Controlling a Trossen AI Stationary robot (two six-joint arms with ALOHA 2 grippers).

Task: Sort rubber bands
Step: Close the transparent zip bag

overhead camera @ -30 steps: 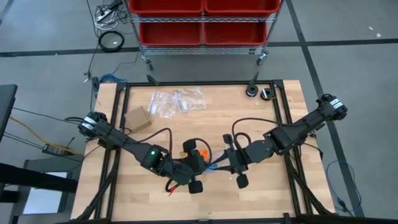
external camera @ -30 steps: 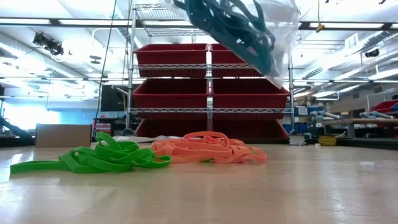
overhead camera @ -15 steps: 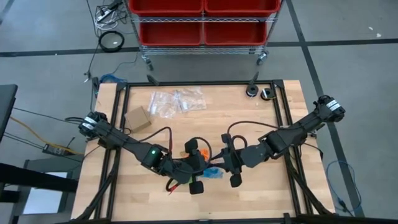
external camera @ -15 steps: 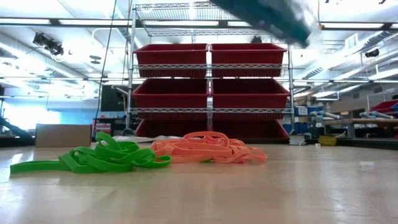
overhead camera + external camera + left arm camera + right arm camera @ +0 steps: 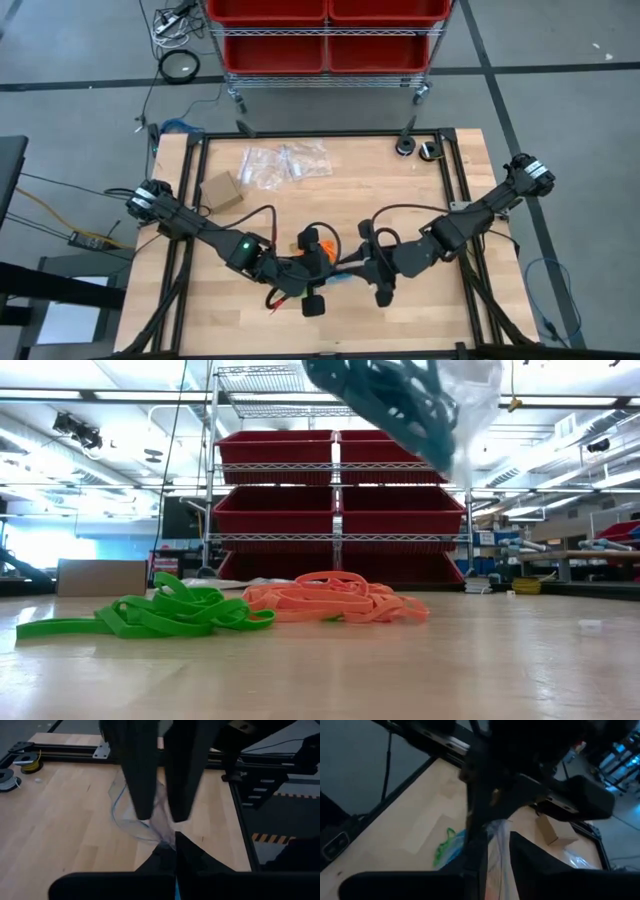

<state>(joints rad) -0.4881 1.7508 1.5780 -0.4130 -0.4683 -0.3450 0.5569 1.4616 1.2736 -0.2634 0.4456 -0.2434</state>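
**Blue bands bagged and held aloft by the left arm**

A pale wooden table point(image 5: 250, 310) framed in black rails stands before a wire rack of red plastic bins point(image 5: 340, 510). On that table, in the low view, the sorted rubber bands lie in two heaps: a loose clump of bright green elastic loops point(image 5: 150, 615) and, touching it on the side away from the small brown cardboard box point(image 5: 100, 577), a flatter clump of orange loops point(image 5: 335, 600). Above the orange heap hangs a clear plastic bag point(image 5: 465, 405) stuffed with dark blue-teal bands point(image 5: 385, 395), well clear of the wood.

From overhead the bag sits between the two grippers, just beside the orange heap. The left gripper point(image 5: 175, 842) is pinched fully closed on the bag's thin film. The right gripper point(image 5: 495, 845) also has film between its narrowly set fingers, not yet closed on it. Spare clear bags point(image 5: 285, 163) lie near the box, well apart from the work.

The step in hand looks like filling or settling the blue bag. Next, the pair would likely need to set it down clear of the heaps without spilling, then start on green or orange.
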